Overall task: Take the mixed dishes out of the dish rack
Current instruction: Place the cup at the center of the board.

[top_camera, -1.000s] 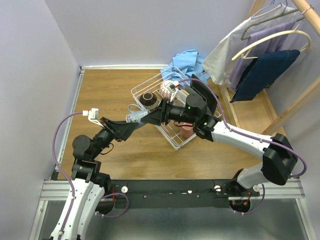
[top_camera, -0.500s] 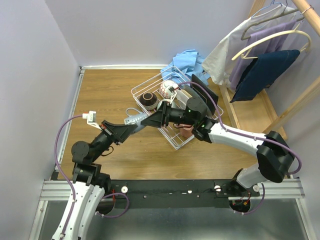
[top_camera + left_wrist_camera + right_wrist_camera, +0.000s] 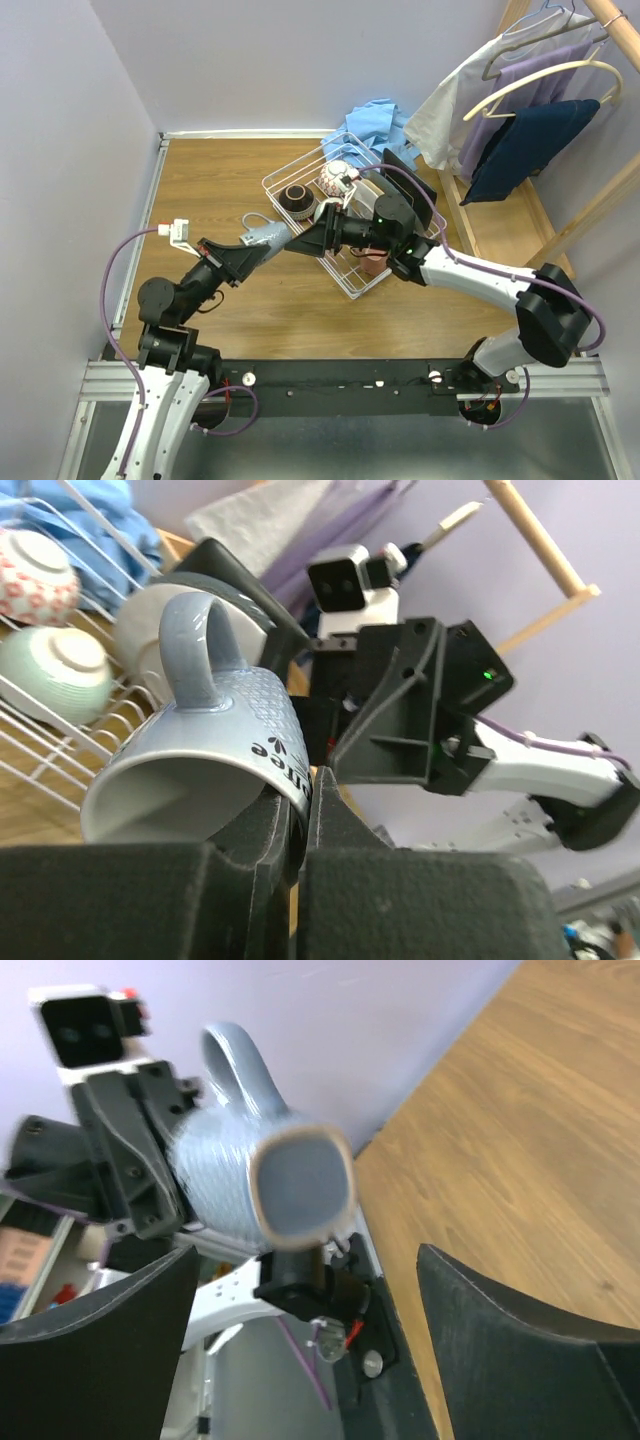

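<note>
A grey handled cup hangs above the wooden table, just left of the dish rack. My left gripper is shut on its rim; in the left wrist view the cup has its wall pinched between the pads at my left gripper. My right gripper faces it, open, and in its own view the cup's base hangs free between the spread fingers. In the rack sit a brown bowl, a patterned bowl, a pale green bowl, a black square plate and an orange-red cup.
A blue cloth lies behind the rack. A wooden clothes rack with hung garments stands at the right. Walls close in the table's left and far edges.
My left gripper has shut on the grey cup's rim. My right gripper has opened and let go of the cup, which has shifted slightly left of the rack.
</note>
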`<state>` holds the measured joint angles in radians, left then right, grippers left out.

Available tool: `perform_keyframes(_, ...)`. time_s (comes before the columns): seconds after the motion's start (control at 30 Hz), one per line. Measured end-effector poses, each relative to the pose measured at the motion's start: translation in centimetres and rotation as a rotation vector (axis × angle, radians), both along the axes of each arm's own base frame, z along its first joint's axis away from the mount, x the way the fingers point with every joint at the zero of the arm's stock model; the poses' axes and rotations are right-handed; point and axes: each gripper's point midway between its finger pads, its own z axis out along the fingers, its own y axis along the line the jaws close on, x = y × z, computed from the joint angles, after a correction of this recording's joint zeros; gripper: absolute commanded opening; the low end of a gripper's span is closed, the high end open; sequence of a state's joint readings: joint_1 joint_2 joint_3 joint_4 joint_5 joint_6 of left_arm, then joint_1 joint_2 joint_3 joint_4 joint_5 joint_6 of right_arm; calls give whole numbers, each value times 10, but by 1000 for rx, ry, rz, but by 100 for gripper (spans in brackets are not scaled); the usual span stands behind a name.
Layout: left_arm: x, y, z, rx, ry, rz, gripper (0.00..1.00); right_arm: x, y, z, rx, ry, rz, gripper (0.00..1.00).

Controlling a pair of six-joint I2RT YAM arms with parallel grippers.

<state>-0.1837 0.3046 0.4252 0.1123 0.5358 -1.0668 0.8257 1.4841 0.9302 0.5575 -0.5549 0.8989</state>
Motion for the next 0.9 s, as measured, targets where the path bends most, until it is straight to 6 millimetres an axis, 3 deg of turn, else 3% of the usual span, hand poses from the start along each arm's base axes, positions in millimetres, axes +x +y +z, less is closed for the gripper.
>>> perform_keyframes(0.13,11,8,1,86,24,75,0,4,-15,-6,-93,-28,-62,100)
perform_keyframes(0.33,47,33,-4,318,121,245,0,9,-43,8,-232,-136,-161,100)
perform_keyframes(0.43,71,53,-19,484,213,335,0,10,-61,11,-312,-187,-205,100)
perform_keyframes(0.63,116,89,-65,825,430,425,0,11,-96,-5,-519,-238,-261,100)
perform_keyframes(0.8,152,115,-109,1072,589,424,0,13,-119,-17,-653,-278,-284,100)
perform_keyframes(0.9,174,127,-122,1157,652,412,0,13,-128,-24,-713,-294,-285,100)
